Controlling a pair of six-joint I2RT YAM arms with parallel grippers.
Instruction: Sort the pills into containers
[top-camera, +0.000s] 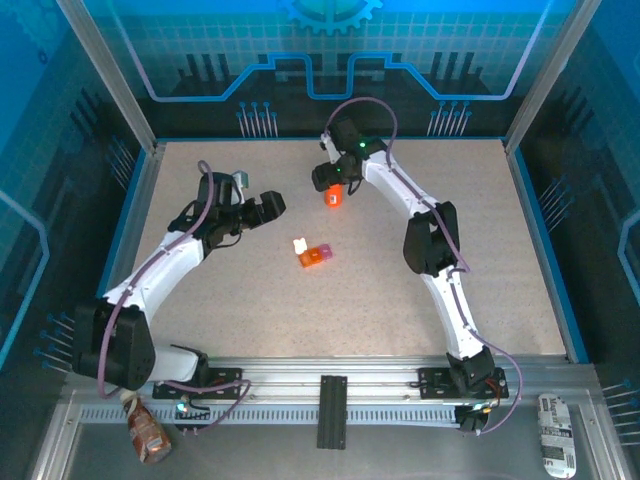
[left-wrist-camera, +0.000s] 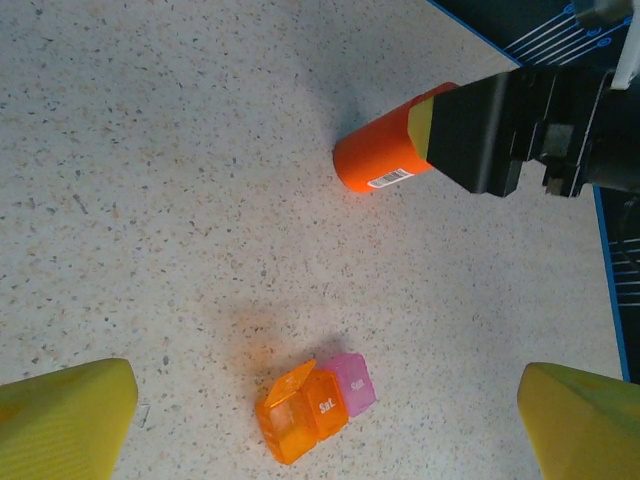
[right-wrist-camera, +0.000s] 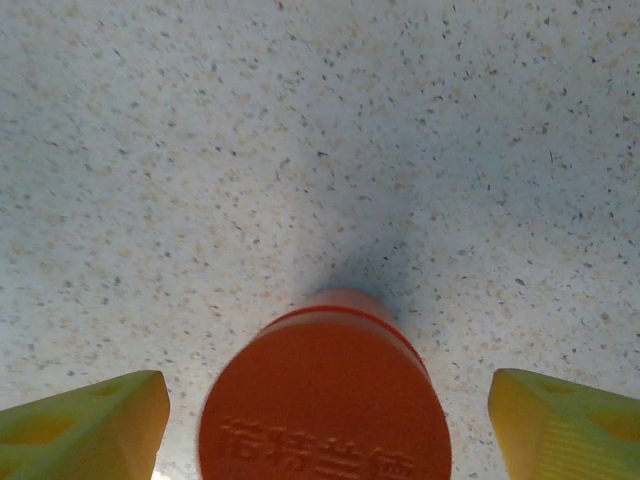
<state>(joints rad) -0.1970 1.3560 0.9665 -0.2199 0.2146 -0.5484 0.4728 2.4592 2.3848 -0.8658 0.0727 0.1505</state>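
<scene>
1. Your left claw (top-camera: 268, 206) stands wide above the bench (top-camera: 480, 260)
2. Your right claw (top-camera: 332, 188) straddles the bottle (left-wrist-camera: 385, 160); it does not grip yet
3. Containers (left-wrist-camera: 315, 410) lie mid-bench, apart from the bottle

The containers (top-camera: 313, 257) lay near the middle of the surface (top-camera: 500, 260), with the bottle (top-camera: 333, 197) behind them, toward the far edge. The bottle sat between the jaws of the right end effector (top-camera: 335, 188). The left end effector (top-camera: 274, 205) hung left of both, touching neither.
</scene>
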